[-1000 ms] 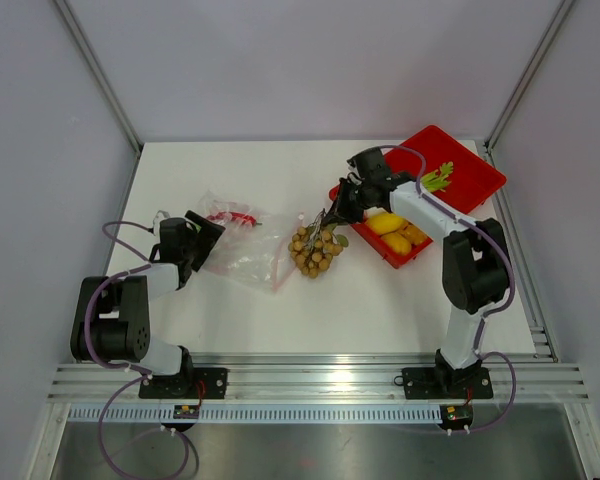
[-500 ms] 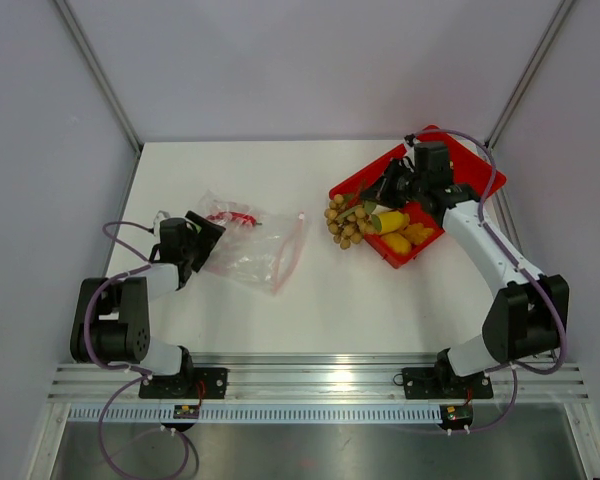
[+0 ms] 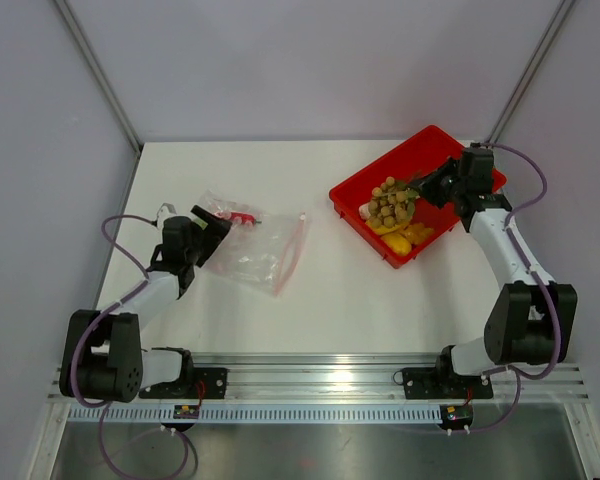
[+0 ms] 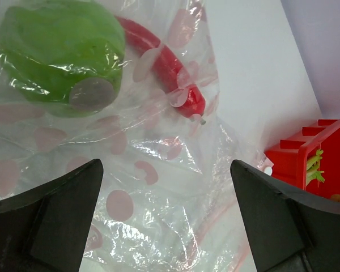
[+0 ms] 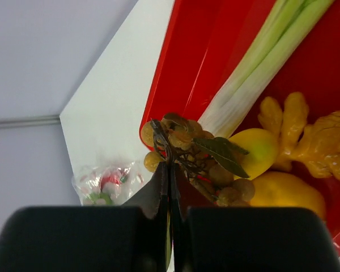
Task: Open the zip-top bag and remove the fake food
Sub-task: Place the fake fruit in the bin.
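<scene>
Noted: left arm and right arm have white link shells and black joint housings. Jaws black, broad, blunt-edged. Purple cables loop behind the jaws. Black base plates farthest from the jaws.

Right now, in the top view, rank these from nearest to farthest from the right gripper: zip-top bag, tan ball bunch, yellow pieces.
1. tan ball bunch: held by the right gripper, over the red tray.
2. yellow pieces: in the tray's near corner.
3. zip-top bag: far left.
</scene>
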### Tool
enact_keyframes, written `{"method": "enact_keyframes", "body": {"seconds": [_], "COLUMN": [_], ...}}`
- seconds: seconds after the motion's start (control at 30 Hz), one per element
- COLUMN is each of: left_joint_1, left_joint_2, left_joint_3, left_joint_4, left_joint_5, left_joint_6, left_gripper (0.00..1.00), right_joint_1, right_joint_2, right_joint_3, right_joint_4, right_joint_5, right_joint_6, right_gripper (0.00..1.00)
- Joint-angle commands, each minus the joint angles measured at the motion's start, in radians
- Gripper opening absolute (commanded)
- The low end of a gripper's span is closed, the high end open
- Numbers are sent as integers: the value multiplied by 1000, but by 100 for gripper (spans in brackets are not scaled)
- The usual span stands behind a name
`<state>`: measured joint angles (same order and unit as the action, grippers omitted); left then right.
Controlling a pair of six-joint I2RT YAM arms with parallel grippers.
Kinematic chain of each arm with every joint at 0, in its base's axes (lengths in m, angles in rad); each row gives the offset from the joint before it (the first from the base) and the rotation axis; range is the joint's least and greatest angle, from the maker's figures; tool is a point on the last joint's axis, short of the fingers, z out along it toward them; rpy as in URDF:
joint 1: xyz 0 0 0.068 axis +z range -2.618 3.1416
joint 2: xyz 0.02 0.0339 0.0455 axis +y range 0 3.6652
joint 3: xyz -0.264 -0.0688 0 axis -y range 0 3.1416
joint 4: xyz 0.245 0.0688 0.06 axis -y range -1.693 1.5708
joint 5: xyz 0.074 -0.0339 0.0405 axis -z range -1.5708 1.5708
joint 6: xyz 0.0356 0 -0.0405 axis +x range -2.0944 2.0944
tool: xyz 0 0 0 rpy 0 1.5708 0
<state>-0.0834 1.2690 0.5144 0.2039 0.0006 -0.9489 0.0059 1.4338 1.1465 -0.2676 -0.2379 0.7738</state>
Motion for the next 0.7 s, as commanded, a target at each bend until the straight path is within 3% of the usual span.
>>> {"method": "enact_keyframes", "body": {"seconds": [0.0, 0.23, 0.4, 0.57, 0.6, 0.67], "left_joint_1": [-12, -21, -21, -22, -22, -22], "left_joint_2": [-56, -74, -79, -83, -83, -82], "left_joint_3": [-7, -1, 1, -1, -1, 3], "left_joint_4": [-3, -15, -18, -18, -18, -18], "left_joint_5": [-60, -73, -74, -76, -76, -73], "left_joint_6": [30, 45, 48, 53, 55, 59], "left_gripper": [99, 99, 99, 99, 99, 99], "right_joint_1": [-64, -135, -185, -218, -222, -222], "right_joint_2": [71, 204, 217, 195, 188, 163], "right_joint_3": [13, 70, 1, 9, 10, 7], "right_joint_4": [90, 117, 205, 183, 170, 166], "right_joint_5": [-89, -83, -80, -3, 12, 41], "right_joint_6": [111, 192, 255, 229, 226, 219], "right_gripper": [0, 0, 4, 8, 11, 38]}}
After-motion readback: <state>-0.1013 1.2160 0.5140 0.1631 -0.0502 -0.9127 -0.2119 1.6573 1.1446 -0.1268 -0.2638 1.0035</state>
